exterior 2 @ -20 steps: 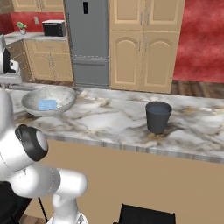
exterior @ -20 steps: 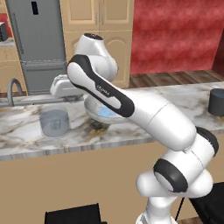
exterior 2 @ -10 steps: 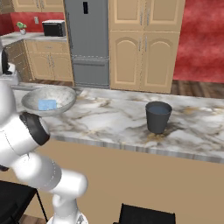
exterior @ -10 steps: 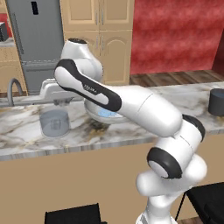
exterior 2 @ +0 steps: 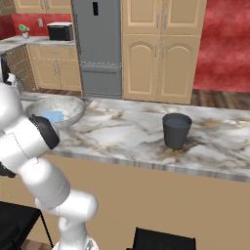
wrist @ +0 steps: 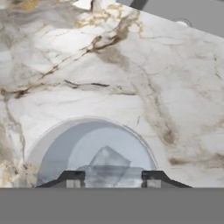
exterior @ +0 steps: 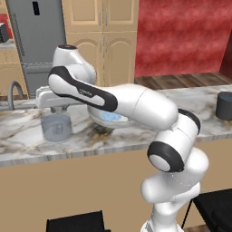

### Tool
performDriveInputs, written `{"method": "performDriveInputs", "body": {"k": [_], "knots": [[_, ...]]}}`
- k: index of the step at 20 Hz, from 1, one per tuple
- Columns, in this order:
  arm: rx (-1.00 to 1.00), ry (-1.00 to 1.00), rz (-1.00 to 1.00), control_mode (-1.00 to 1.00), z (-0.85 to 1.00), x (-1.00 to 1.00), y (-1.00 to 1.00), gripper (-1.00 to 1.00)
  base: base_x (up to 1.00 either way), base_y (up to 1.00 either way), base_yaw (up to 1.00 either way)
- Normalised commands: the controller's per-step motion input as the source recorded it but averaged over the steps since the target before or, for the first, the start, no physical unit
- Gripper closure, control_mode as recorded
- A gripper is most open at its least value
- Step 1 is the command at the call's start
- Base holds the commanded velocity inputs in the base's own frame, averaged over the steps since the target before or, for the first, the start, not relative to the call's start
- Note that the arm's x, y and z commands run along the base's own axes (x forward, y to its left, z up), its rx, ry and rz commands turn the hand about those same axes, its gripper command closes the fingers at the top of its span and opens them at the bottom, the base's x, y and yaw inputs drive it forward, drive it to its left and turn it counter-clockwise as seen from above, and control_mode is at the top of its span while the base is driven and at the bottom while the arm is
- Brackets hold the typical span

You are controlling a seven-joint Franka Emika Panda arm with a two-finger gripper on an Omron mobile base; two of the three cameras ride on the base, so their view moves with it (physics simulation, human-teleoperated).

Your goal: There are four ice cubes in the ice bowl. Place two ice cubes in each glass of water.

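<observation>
My gripper (wrist: 107, 178) hangs straight above the translucent grey-blue glass of water (wrist: 94, 151), shut on a pale ice cube (wrist: 106, 162) that sits between its fingertips. From the left base view the hand (exterior: 55, 100) hovers just over that glass (exterior: 56, 128) on the marble counter. To its right the grey speckled ice bowl (exterior: 97, 118) holds pale blue ice cubes (exterior: 113, 118), partly behind my arm. The bowl (exterior 2: 73, 110) and its cubes (exterior 2: 52, 117) also lie at the left of the right base view. The dark charcoal glass (exterior 2: 176, 131) stands far to the right (exterior: 224, 105).
A curved faucet (exterior: 16, 89) rises at the counter's left end near the translucent glass. A steel fridge (exterior 2: 97, 46) and wooden cabinets stand behind the counter. Dark chairs (exterior 2: 163, 239) sit below the counter's front edge.
My arm has shifted a little left to over the translucent glass and dropped slightly. The jaws have kept the same width throughout.
</observation>
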Motion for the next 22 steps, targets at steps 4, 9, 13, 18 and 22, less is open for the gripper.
{"method": "performDriveInputs", "body": {"k": [4,9,13,18,22], "knots": [[0.0,0.0,0.0,-1.0,-0.01,0.23,0.11,1.0,0.0,0.0,0.0],[-0.02,0.03,0.0,-1.0,-0.26,0.15,0.17,1.0,0.0,0.0,0.0],[-0.02,0.0,0.0,-1.0,-0.24,0.0,0.14,1.0,0.0,0.0,0.0],[0.0,-0.05,0.0,-1.0,-0.02,-0.29,0.11,1.0,0.0,0.0,0.0],[0.0,-0.12,0.0,-1.0,0.0,-0.36,0.07,1.0,0.0,0.0,0.0]]}}
